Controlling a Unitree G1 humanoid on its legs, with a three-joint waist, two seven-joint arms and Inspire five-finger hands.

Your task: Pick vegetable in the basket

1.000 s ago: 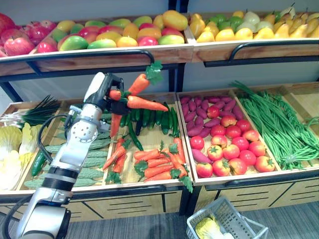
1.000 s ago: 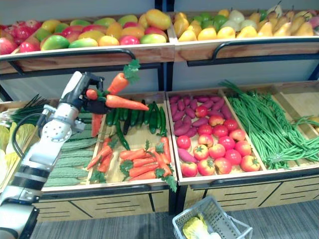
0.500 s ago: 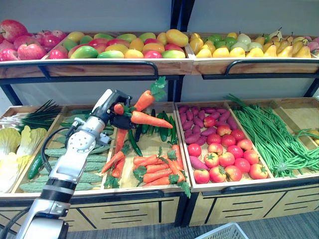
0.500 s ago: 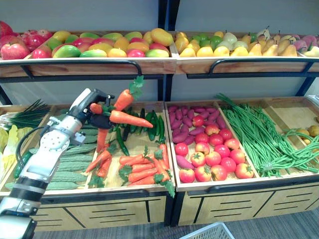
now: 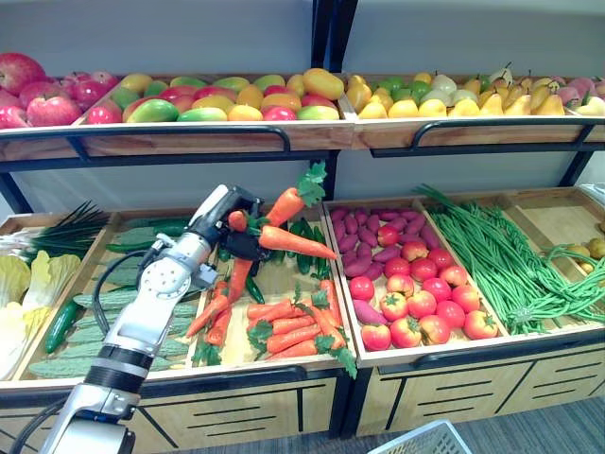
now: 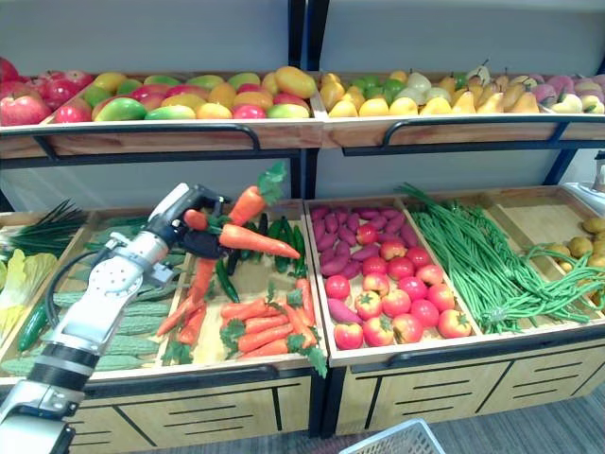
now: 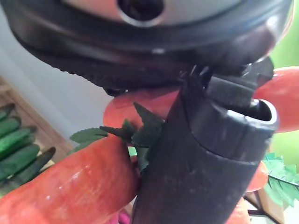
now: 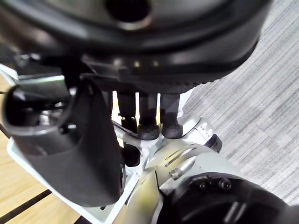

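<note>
**Item:** bunch of carrots [image 5: 293, 243].

**Location:** in the air above the carrot crate [image 5: 280, 276], clear of the loose carrots [image 5: 293, 326] lying in it.

**Held by:** left hand [image 5: 225, 204]. Its fingers [image 7: 201, 154] are curled tight round the bunch where the carrot tops meet.
- One carrot points up and to the right, with its green leaves at the high end.
- One carrot sticks out to the right, sloping slightly down.
- One carrot hangs down toward the crate.
- The left wrist view shows orange carrot flesh and green leaves pressed against the dark fingers on both sides.

**Right hand** [image 8: 70, 144]: the fingers are bent down over a white bar of the basket [image 5: 421, 440], with the thumb beside them. In the head views the basket's rim shows at the lower edge, in front of the stand and well apart from the carrots.

**Lower shelf, left to right:**
- cabbage [image 5: 14, 284]
- scallions [image 5: 57, 232]
- green gourds [image 5: 95, 326]
- the carrot crate
- tomatoes [image 5: 421, 303], with purple sweet potatoes [image 5: 364, 227] behind them
- green beans [image 5: 492, 255]

**Upper shelf:**
- apples [image 5: 38, 90]
- mangoes [image 5: 217, 95]
- pears [image 5: 510, 90]
</note>
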